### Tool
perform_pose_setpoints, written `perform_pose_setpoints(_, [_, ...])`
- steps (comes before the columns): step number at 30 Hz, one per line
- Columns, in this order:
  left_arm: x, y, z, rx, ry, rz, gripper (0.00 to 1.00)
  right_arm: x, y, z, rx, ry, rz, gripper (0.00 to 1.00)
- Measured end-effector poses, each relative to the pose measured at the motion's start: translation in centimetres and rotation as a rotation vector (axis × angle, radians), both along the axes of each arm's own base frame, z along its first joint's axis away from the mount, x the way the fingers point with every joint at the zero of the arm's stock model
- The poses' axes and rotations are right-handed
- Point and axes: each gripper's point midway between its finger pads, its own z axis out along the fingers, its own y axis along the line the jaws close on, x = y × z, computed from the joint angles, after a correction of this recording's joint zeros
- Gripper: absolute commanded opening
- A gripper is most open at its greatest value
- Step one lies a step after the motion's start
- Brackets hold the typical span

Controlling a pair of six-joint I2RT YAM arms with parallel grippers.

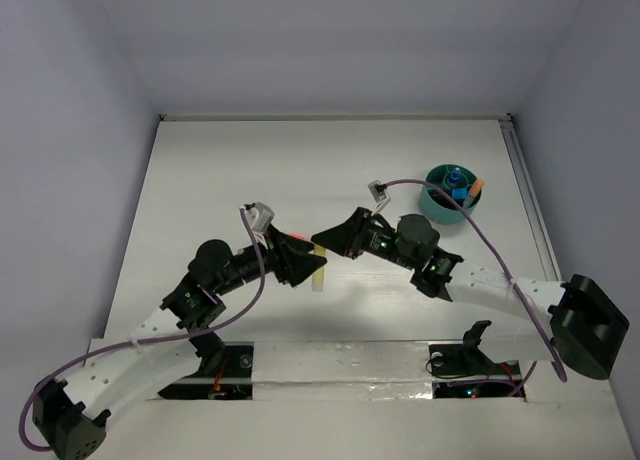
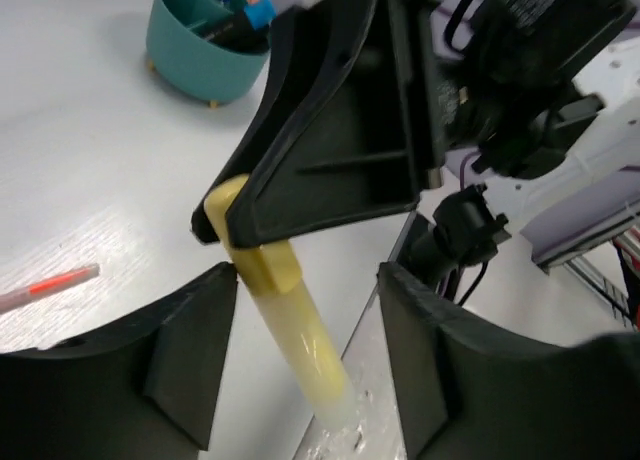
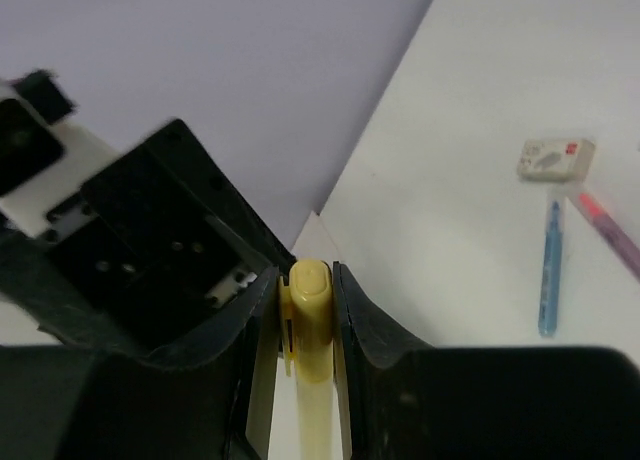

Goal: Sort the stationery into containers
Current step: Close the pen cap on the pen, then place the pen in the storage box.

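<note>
A yellow highlighter (image 1: 318, 272) hangs in mid-air at the table's middle, between both grippers. My right gripper (image 3: 306, 272) is shut on its cap end (image 3: 309, 310); it also shows in the top view (image 1: 326, 244). My left gripper (image 2: 305, 280) is open, its fingers (image 2: 190, 350) standing either side of the highlighter's barrel (image 2: 300, 340) without touching it. The teal cup (image 1: 438, 206) stands at the back right with blue, orange and black stationery inside; it also shows in the left wrist view (image 2: 200, 65).
A blue pen (image 3: 548, 270), a pink-purple pen (image 3: 612, 232) and a small white block (image 3: 555, 158) lie on the table beneath my left gripper. A pink pen (image 2: 50, 286) lies just behind my left gripper's fingers. Walls enclose the table.
</note>
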Motion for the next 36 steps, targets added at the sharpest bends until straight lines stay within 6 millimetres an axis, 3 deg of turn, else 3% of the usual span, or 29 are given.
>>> perform_pose_setpoints(5, [0.5,0.6,1.6,-0.052,-0.046,0.047,0.80,1.3,-0.3,-2.1,-0.017,0.081,-0.025,0.00])
perform_pose_setpoints(6, [0.5,0.6,2.2,-0.070,-0.063,0.047,0.95,1.5,-0.3,-2.8,-0.032,0.093,-0.030,0.00])
perform_pose_setpoints(10, [0.3,0.8,4.6,-0.138,-0.133,0.049,0.95,3.0,-1.2,-6.3,-0.107,0.171,-0.075,0.00])
perform_pose_setpoints(12, [0.3,0.9,5.0,-0.150,-0.146,0.050,0.99,4.1,-1.9,-7.0,-0.121,0.187,-0.106,0.00])
perform_pose_setpoints(18, [0.5,1.3,5.2,-0.155,-0.146,0.077,0.99,7.4,-4.4,-6.8,-0.113,0.181,-0.205,0.00])
perform_pose_setpoints(22, [0.6,2.1,5.3,-0.149,-0.137,0.116,0.99,9.3,-7.4,-5.1,-0.116,0.133,-0.304,0.00])
perform_pose_setpoints(25, [0.3,2.7,6.2,-0.163,-0.149,0.131,0.99,11.1,-11.3,-1.8,-0.106,0.046,-0.436,0.00])
perform_pose_setpoints(30, [-0.8,3.8,8.1,-0.197,-0.180,0.133,0.99,13.5,-20.3,3.7,-0.123,-0.110,-0.764,0.00])
perform_pose_setpoints(36, [-1.8,4.8,9.6,-0.190,-0.200,0.138,0.99,14.5,-29.4,6.2,-0.243,-0.163,-1.122,0.00])
